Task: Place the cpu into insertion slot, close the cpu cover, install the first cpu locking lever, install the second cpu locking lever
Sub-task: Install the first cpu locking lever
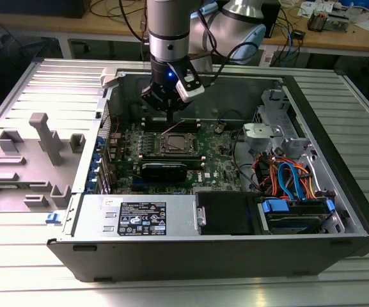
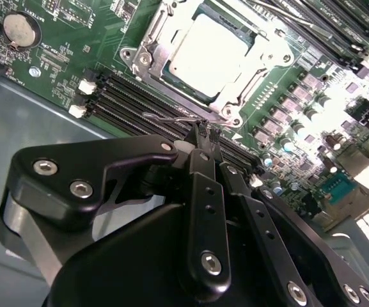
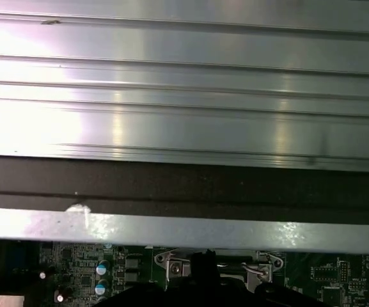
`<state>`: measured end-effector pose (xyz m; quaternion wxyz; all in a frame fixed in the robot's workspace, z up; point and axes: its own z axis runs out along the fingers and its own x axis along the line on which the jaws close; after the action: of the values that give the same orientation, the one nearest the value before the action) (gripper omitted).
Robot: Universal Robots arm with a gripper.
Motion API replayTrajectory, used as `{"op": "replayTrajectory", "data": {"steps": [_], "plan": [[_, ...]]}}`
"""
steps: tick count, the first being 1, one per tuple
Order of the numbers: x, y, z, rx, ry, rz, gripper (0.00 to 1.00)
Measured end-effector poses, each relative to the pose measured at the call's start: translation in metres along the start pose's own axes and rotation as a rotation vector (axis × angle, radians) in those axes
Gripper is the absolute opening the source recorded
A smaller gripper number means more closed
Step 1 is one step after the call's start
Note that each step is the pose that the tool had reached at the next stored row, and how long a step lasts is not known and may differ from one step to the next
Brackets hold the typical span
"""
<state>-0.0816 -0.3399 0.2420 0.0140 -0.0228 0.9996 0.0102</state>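
Black pincer (image 2: 204,137) at the thin wire lever (image 2: 171,119), tips drawn together on or just above it.
Beyond the tips the cpu (image 2: 211,54) sits in the insertion slot (image 2: 147,59) with the cpu cover (image 2: 248,82) framing it; the lever slants out from the slot's near corner over the memory slots. Whether the tips truly grip it seems uncertain, their ends being hidden.
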Motion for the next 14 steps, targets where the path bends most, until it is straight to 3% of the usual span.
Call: {"op": "replayTrajectory", "data": {"steps": [3,14], "plan": [[-0.0030,0.0003,0.0047,0.0000,0.0001,0.000,0.11],[-0.0114,0.0034,0.0083,0.0045,0.0002,0.000,0.11]]}}
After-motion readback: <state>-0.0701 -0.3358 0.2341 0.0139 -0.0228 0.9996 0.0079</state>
